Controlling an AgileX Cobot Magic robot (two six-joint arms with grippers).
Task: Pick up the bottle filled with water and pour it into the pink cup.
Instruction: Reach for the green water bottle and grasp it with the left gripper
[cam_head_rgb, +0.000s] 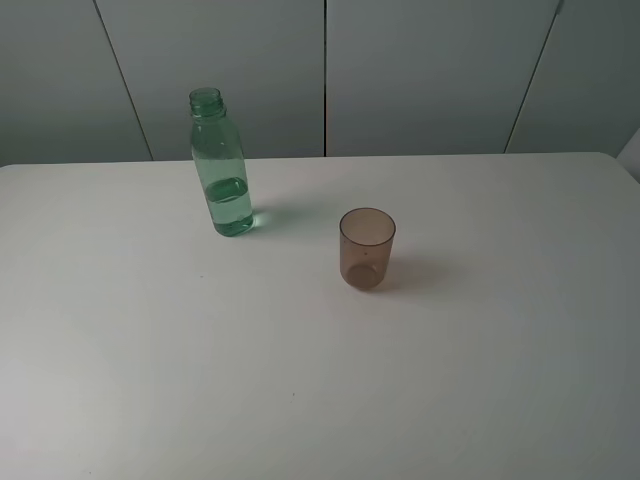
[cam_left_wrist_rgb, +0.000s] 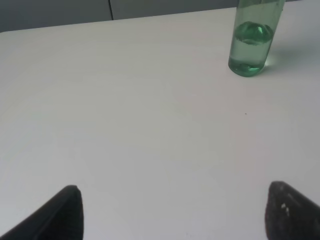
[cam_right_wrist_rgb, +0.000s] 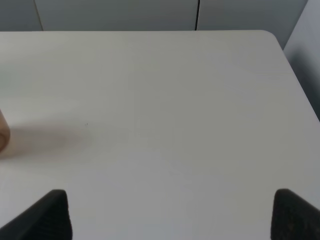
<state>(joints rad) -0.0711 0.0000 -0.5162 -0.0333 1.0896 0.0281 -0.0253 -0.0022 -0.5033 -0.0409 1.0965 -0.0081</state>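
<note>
The green transparent bottle (cam_head_rgb: 220, 170) stands upright at the back left of the white table (cam_head_rgb: 150, 380), capless and about a third full of water. Its lower part also shows in the left wrist view (cam_left_wrist_rgb: 251, 42). The pink cup (cam_head_rgb: 366, 248) stands upright near the middle, to the right of the bottle and apart from it. A sliver of it shows at the edge of the right wrist view (cam_right_wrist_rgb: 3, 131). My left gripper (cam_left_wrist_rgb: 175, 215) is open and empty, well short of the bottle. My right gripper (cam_right_wrist_rgb: 170, 215) is open and empty, off to the side of the cup. Neither gripper shows in the exterior high view.
The table's back edge meets grey wall panels (cam_head_rgb: 420, 70). The table's rounded back right corner (cam_right_wrist_rgb: 272, 35) shows in the right wrist view, with a drop beyond it.
</note>
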